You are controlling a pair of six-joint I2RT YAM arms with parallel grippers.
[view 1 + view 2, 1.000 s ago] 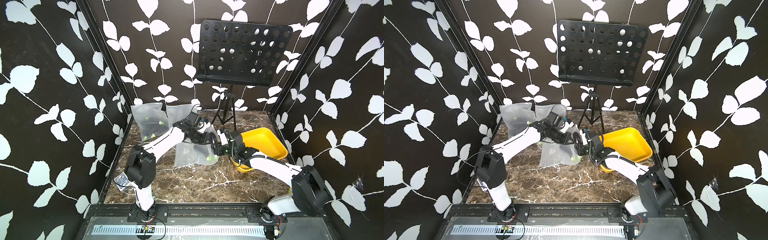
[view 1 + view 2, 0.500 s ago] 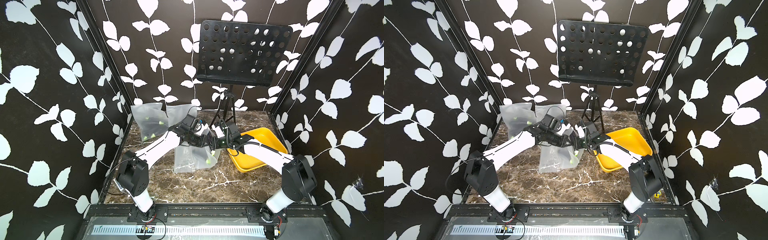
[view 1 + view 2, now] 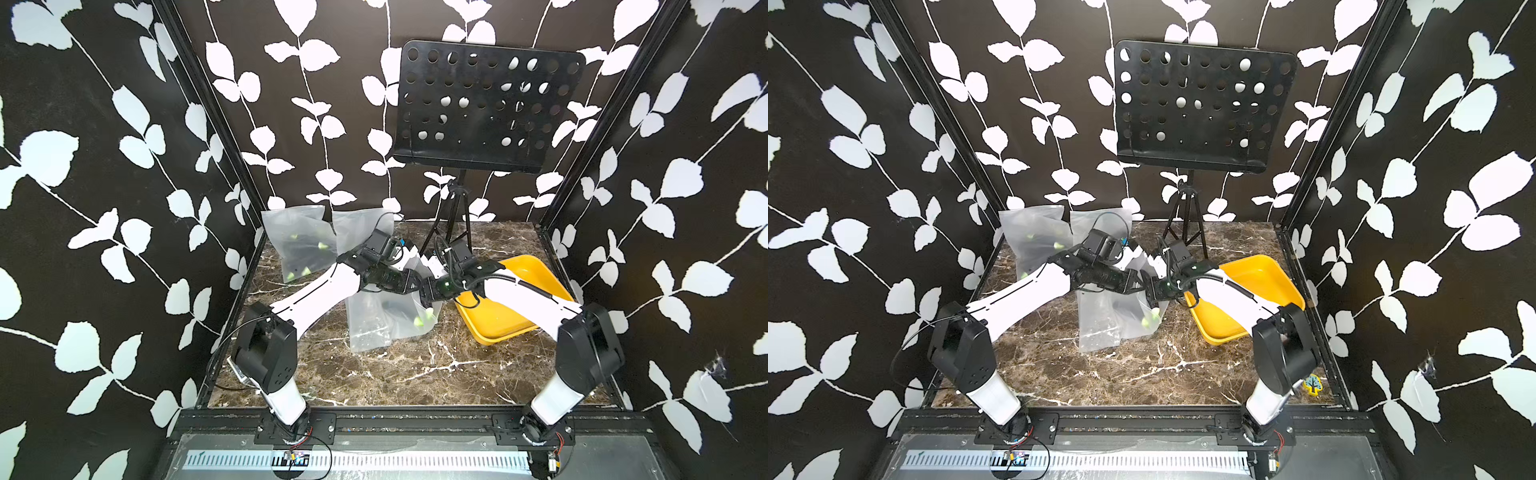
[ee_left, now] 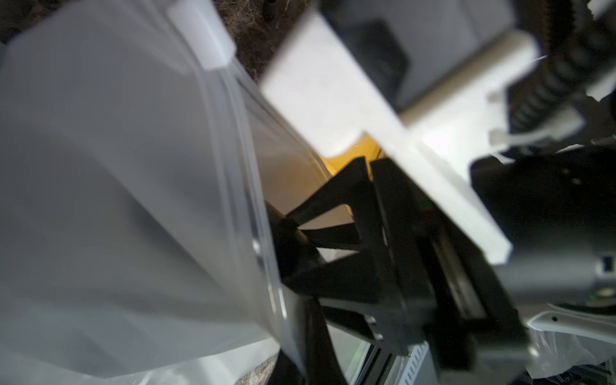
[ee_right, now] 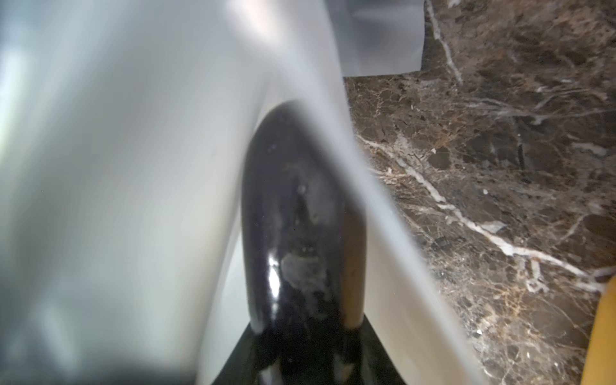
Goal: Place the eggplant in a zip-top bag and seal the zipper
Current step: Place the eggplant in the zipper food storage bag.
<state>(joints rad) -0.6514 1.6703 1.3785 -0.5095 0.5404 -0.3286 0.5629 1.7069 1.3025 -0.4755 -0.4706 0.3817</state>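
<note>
**Arms, two.**
- Left gripper [image 3: 409, 284]: fingers pressed together on the mouth rim of the zip-top bag [image 3: 370, 324], holding that edge up over the middle of the surface.
- Right gripper [image 3: 428, 296]: fingers pinching the eggplant [image 5: 293, 213], just beside the left gripper.

**Zip-top bag, one.** Frosted and open, with its lower end resting on the marble surface [image 3: 395, 374]. One white slider [image 4: 203, 36] sits on the zipper track.

**Eggplant, one.** Dark and glossy, with its rounded end inside the bag's mouth. Two green caps show through the plastic on the front side of the grippers.

**Filled bags [image 3: 299, 245], at least two.** Heaped in the rear left corner, with four green caps visible inside.

**Yellow bin [image 3: 494, 322], one.** At the right edge, under the right arm.

**Music stand [image 3: 478, 108], one.** At the rear edge.
</note>
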